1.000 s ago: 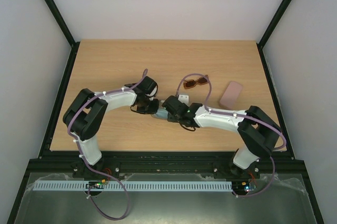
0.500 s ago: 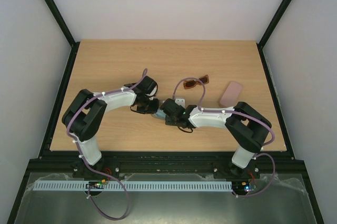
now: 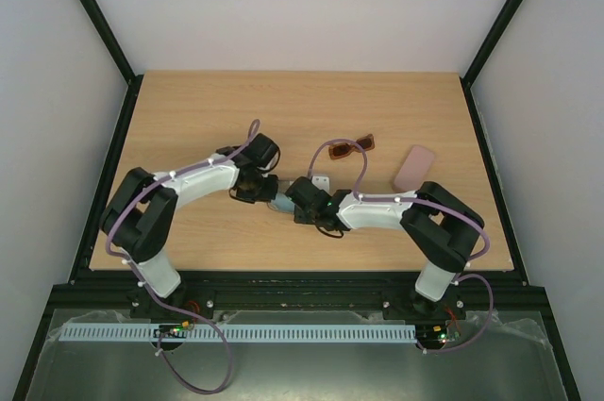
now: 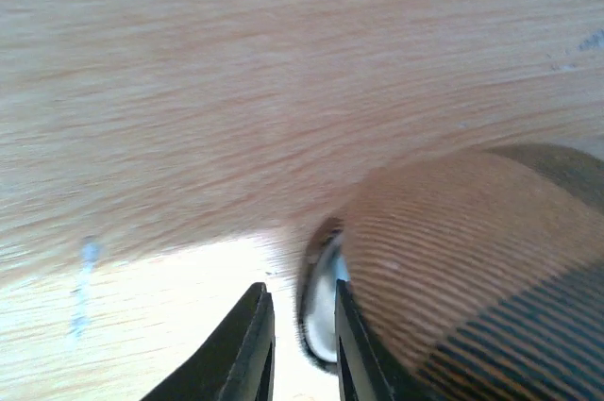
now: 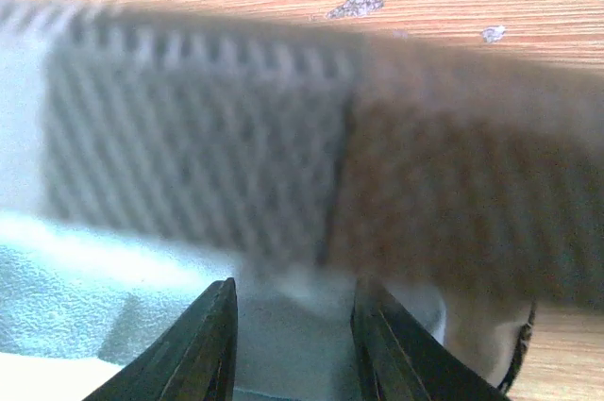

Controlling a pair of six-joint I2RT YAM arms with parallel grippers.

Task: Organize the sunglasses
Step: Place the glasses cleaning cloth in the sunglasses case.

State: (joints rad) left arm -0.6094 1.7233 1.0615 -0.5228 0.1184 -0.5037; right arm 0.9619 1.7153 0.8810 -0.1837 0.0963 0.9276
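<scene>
We are risking the brown ribbed oblong case (image 4: 472,259) slipping: left gripper (image 4: 300,299) barely apart at its nine o'clock, right gripper (image 5: 294,295) part open.

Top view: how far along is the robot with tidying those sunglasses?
Nothing looks finished. The reddish-brown sunglasses lie loose on the table, the pink case nearby. In hand: both grippers meet at the brown case; the right gripper stands part open over its pale lining, the left gripper stands slightly open beside it. Still to do: putting the glasses away; the black pair isn't clearly visible.
</scene>
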